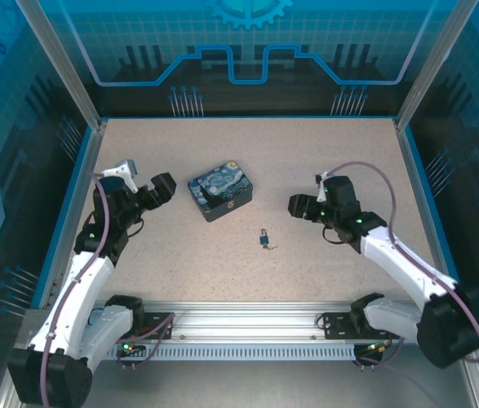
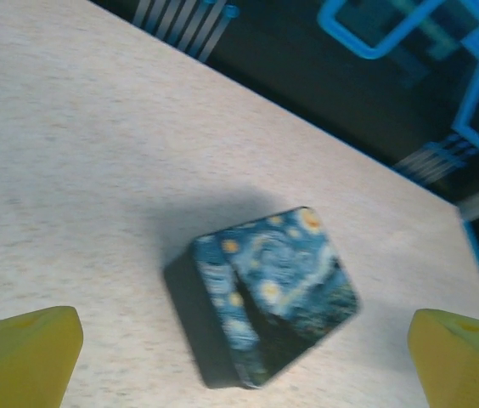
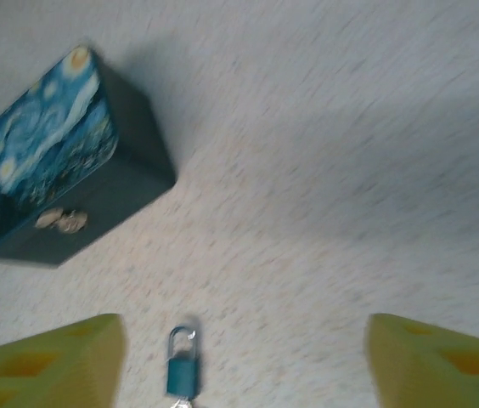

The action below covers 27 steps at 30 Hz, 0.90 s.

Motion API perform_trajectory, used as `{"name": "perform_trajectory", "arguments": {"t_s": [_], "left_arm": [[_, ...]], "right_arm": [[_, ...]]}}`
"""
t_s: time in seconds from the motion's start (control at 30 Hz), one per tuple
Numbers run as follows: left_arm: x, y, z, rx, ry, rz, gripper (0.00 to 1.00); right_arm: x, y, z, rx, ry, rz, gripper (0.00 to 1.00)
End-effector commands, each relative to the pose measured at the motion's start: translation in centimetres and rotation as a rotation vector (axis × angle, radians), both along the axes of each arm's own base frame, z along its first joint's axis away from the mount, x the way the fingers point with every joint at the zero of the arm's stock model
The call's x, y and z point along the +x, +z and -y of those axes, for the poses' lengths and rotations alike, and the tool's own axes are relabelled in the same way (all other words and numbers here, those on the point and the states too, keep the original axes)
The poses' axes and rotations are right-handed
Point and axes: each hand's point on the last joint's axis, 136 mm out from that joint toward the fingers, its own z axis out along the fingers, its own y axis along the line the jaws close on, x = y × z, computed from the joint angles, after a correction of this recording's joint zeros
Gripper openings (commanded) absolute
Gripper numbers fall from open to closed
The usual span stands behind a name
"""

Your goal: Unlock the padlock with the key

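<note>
Top view: the tiny blue-bodied padlock [image 1: 264, 239], with a thin metal shackle, lies flat on the speckled beige table [image 1: 324, 153] near a swirl-painted rectangular tin [image 1: 220, 189]. Left wrist: the yellow left fingers [image 2: 23, 357] are spread wide and empty. Right wrist: the right fingers [image 3: 44, 361] are spread wide and empty, and the padlock lies on the table well below them, touching neither.

the small blue padlock [image 3: 182, 367] lies on the speckled table [image 3: 350, 170] well below the right gripper's [image 3: 244, 365] widely parted yellow fingers [image 3: 44, 364], touching neither, apart from the painted tin [image 3: 53, 161] at upper left.
</note>
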Motion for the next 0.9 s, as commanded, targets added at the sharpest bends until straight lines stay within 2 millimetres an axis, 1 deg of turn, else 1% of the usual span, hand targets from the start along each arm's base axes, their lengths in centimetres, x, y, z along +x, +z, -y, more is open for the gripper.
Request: {"name": "perform_trajectory", "arguments": {"t_s": [0.0, 0.07, 0.17, 0.23, 0.27, 0.37, 0.47, 0.57, 0.63, 0.73, 0.77, 0.83, 0.87], "left_arm": [[0.1, -2.4, -4.2, 0.177, 0.176, 0.005, 0.99], [-0.1, -3.7, -6.1, 0.237, 0.265, 0.001, 0.99], [-0.3, -5.6, -8.0, 0.347, 0.343, -0.008, 0.99], [0.0, -7.0, -8.2, 0.413, 0.322, 0.006, 0.99], [0.1, -7.6, -8.2, 0.427, 0.319, 0.009, 0.99], [0.4, -9.4, -8.3, 0.441, 0.306, -0.027, 0.99], [1.2, -11.0, -7.7, 0.433, 0.267, -0.037, 0.99], [2.3, -12.0, -6.7, 0.415, 0.205, -0.025, 0.99], [3.1, -11.6, -5.8, 0.418, 0.158, 0.022, 0.99], [4.1, -11.2, -5.4, 0.432, 0.128, 0.072, 0.99], [4.5, -11.1, -5.1, 0.436, 0.108, 0.088, 0.99], [5.6, -10.8, -3.7, 0.441, 0.029, 0.139, 0.99], [6.1, -10.8, -3.2, 0.452, -0.008, 0.155, 0.99]], "right_arm": [[0.3, 0.9, 6.1, -0.234, -0.148, 0.085, 0.98], [0.6, 1.1, 8.4, -0.283, -0.205, 0.129, 1.0], [0.7, 0.1, 11.4, -0.332, -0.268, 0.181, 1.0], [0.8, -0.9, 13.0, -0.348, -0.308, 0.235, 1.0], [0.8, -1.0, 13.7, -0.336, -0.325, 0.241, 1.0], [1.4, -1.1, 14.8, -0.326, -0.334, 0.291, 1.0], [2.5, -1.8, 14.7, -0.366, -0.298, 0.351, 1.0], [3.7, -2.9, 13.6, -0.349, -0.239, 0.396, 1.0], [4.7, -3.1, 12.6, -0.336, -0.193, 0.425, 1.0], [5.9, -2.7, 11.3, -0.4, -0.125, 0.48, 1.0], [6.2, -2.7, 11.2, -0.405, -0.12, 0.507, 1.0], [6.3, -4.1, 11.3, -0.385, -0.114, 0.498, 1.0], [6.4, -4.4, 11.2, -0.377, -0.107, 0.512, 1.0]]}}
